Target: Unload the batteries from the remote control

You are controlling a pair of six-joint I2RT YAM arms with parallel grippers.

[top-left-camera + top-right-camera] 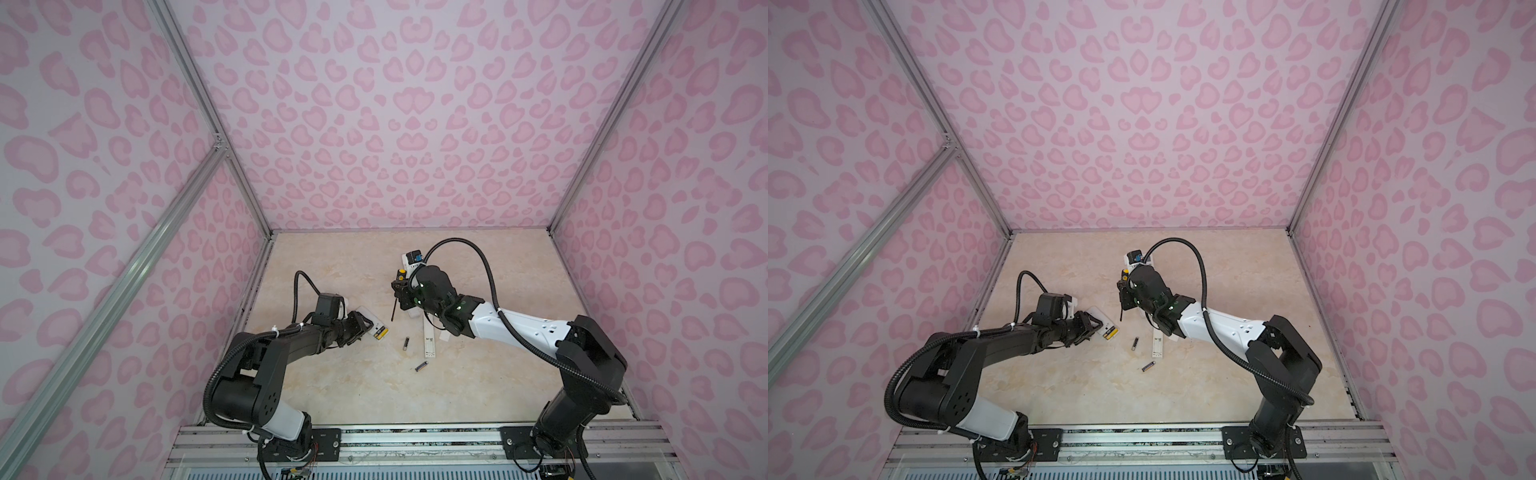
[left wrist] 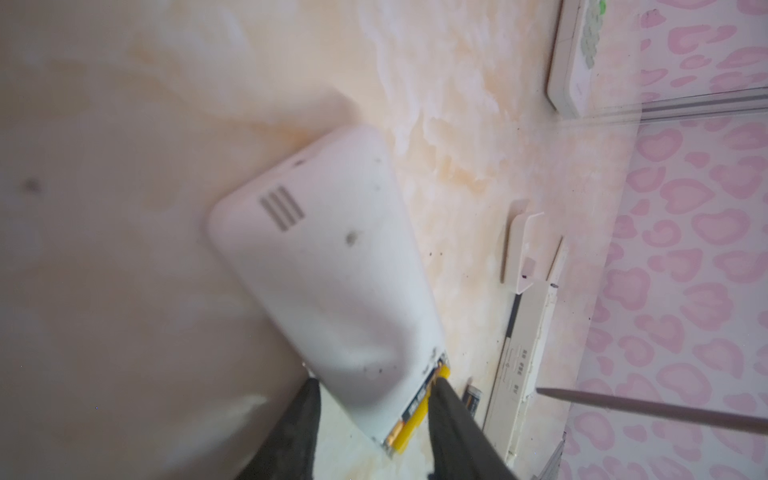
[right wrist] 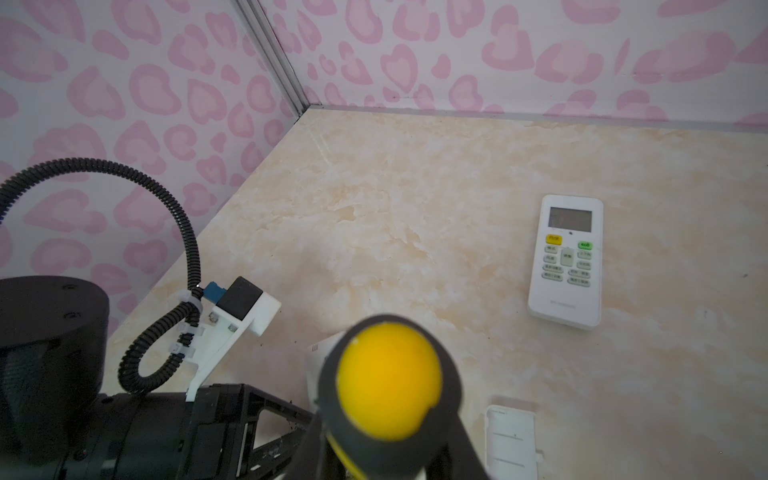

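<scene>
The white remote [image 1: 366, 312], yellow battery [image 1: 381, 332] inside, is straddled by the left pincer [image 2: 376, 384]; its grip cannot be told. Two loose batteries [image 1: 406, 343] [image 1: 421, 366] lie at its four o'clock. The screwdriver [image 1: 401, 273] is clenched by the right pincer [image 1: 400, 291].

1. Your left gripper [image 1: 368, 327]: arm lay stretched forward and low, fingers [image 2: 453, 428] sat either side of the remote [image 2: 332, 270] end; grip unclear.
2. Your right gripper [image 1: 400, 293]: wrist was tilted well off vertical and was clamped on the screwdriver [image 3: 388, 380] handle.

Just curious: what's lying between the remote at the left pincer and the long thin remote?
One loose black battery, visible in both top views.
</scene>
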